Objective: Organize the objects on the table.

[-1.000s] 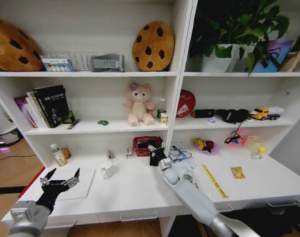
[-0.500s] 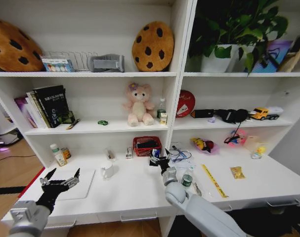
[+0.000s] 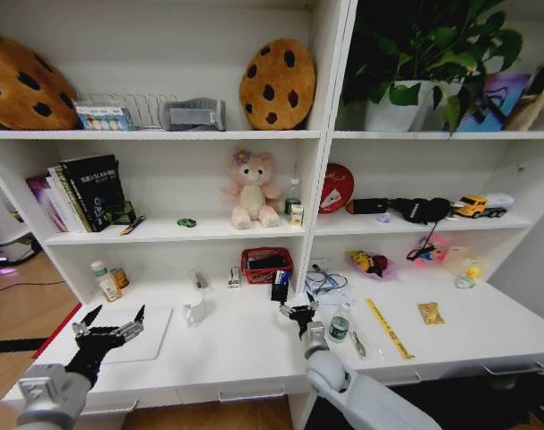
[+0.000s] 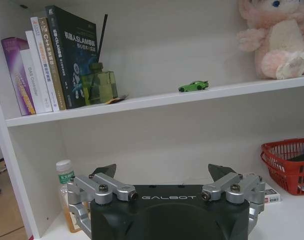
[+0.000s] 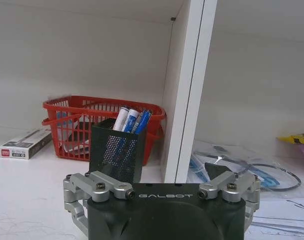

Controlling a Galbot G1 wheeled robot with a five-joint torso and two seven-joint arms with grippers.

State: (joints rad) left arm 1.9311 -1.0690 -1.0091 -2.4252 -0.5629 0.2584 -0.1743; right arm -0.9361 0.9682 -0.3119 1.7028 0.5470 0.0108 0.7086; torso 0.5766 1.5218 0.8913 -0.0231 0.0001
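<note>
My right gripper (image 3: pixel 298 311) hovers open and empty over the white table (image 3: pixel 245 351), just short of a black mesh pen holder (image 3: pixel 280 285). In the right wrist view that pen holder (image 5: pixel 116 150) stands with blue and white pens in it, a little beyond my open gripper (image 5: pixel 158 174). A small green-capped bottle (image 3: pixel 340 327) and a pen (image 3: pixel 357 344) lie to its right. My left gripper (image 3: pixel 110 327) waits open over the white board (image 3: pixel 151 339) at the table's left end. A white cup (image 3: pixel 195 309) stands between the arms. A white-capped bottle (image 4: pixel 66 175) stands by the left wall.
A red basket (image 3: pixel 267 264) sits behind the pen holder against the shelf divider (image 5: pixel 184 100). A yellow ruler (image 3: pixel 388 329), cables (image 3: pixel 325 279) and a snack packet (image 3: pixel 430 313) lie on the right half. A plush bear (image 3: pixel 252 190) and a tiny green car (image 4: pixel 193 86) sit on the shelf above.
My right gripper has drawn back toward me from the pen holder, which stays upright in front of the red basket. The left arm has not moved.
</note>
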